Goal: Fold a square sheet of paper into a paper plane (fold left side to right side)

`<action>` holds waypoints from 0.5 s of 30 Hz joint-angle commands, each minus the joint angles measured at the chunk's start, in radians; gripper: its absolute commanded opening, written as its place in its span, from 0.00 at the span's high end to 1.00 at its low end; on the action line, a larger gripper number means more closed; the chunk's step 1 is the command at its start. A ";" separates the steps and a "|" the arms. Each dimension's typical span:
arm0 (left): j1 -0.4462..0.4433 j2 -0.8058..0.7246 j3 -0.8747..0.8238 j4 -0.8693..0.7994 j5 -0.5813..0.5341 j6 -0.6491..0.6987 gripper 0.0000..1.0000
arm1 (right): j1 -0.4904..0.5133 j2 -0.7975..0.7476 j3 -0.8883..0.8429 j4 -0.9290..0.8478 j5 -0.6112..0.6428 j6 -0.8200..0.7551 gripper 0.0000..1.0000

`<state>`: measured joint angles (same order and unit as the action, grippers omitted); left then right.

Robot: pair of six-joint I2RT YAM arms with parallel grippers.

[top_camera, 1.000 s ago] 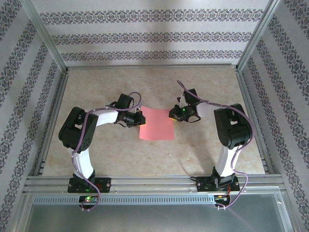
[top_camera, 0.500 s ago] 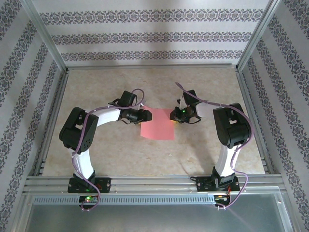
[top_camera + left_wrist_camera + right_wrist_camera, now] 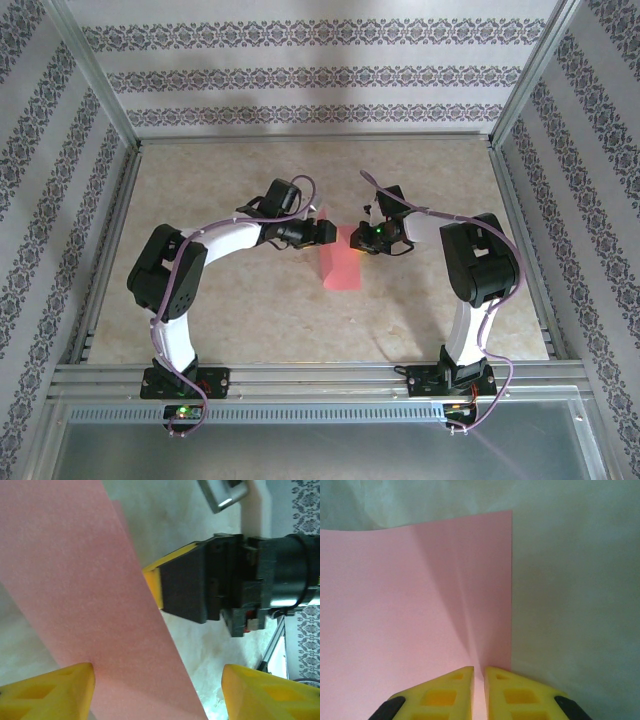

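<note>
The left end effector [image 3: 158, 692] has its fingers wide apart, and the raised flap of the square sheet of paper [image 3: 341, 268], mid-frame on the tabletop [image 3: 200, 190], leans against one of them. The right end effector [image 3: 479, 687] presses on the sheet near its right edge. Unclamped, the flap could slip, spring back or land skewed.

White-and-black arms [image 3: 215, 240], purple cables [image 3: 172, 290], green base lights [image 3: 180, 411], black hands [image 3: 322, 232] with yellow fingertips [image 3: 447, 695]
</note>
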<state>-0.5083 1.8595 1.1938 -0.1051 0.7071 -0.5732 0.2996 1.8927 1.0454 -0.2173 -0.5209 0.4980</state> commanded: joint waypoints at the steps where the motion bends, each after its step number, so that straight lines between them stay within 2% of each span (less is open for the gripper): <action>1: -0.024 0.046 0.038 0.044 0.029 -0.024 0.32 | 0.012 0.022 -0.001 -0.032 0.031 -0.008 0.83; 7: -0.037 0.094 0.058 0.053 0.031 -0.024 0.33 | 0.012 0.013 -0.007 -0.018 0.024 0.004 0.83; 15: -0.042 0.122 0.066 0.022 0.017 -0.005 0.47 | 0.012 -0.008 -0.012 0.004 0.009 0.023 0.83</action>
<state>-0.5369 1.9770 1.2339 -0.0727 0.7246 -0.5869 0.2993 1.8927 1.0451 -0.2131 -0.5220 0.5034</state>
